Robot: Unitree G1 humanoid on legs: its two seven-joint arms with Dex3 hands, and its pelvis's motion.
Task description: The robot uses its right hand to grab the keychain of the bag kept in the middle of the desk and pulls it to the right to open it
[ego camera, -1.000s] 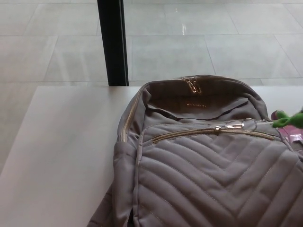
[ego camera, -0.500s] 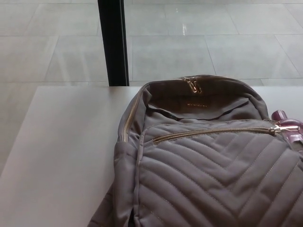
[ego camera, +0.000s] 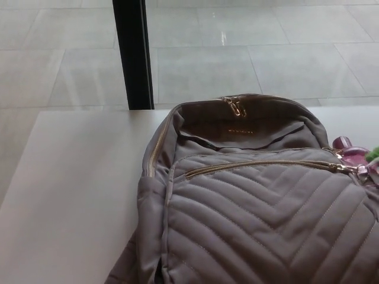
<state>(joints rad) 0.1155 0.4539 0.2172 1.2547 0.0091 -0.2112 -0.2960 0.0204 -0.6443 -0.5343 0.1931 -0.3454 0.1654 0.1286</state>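
A grey quilted backpack (ego camera: 254, 213) lies on the white desk (ego camera: 77, 195), filling the lower right of the head view. Its front pocket has a gold zipper (ego camera: 254, 165) running left to right, with the slider (ego camera: 339, 167) at the right end. The keychain (ego camera: 355, 157), pink-purple beads with a green piece at the picture's right edge, lies beside the bag's right shoulder, attached to that slider. A second pair of gold zipper pulls (ego camera: 235, 106) sits at the bag's top. Neither of my hands shows in the view.
A black vertical post (ego camera: 131, 53) stands behind the desk's far edge, left of the bag. Grey tiled floor (ego camera: 266, 47) lies beyond. Bare desk surface stretches to the left of the bag.
The front pocket's slider has travelled from the middle of the zipper to its right end, with the keychain. The whole picture has shifted slightly left, so the camera moved.
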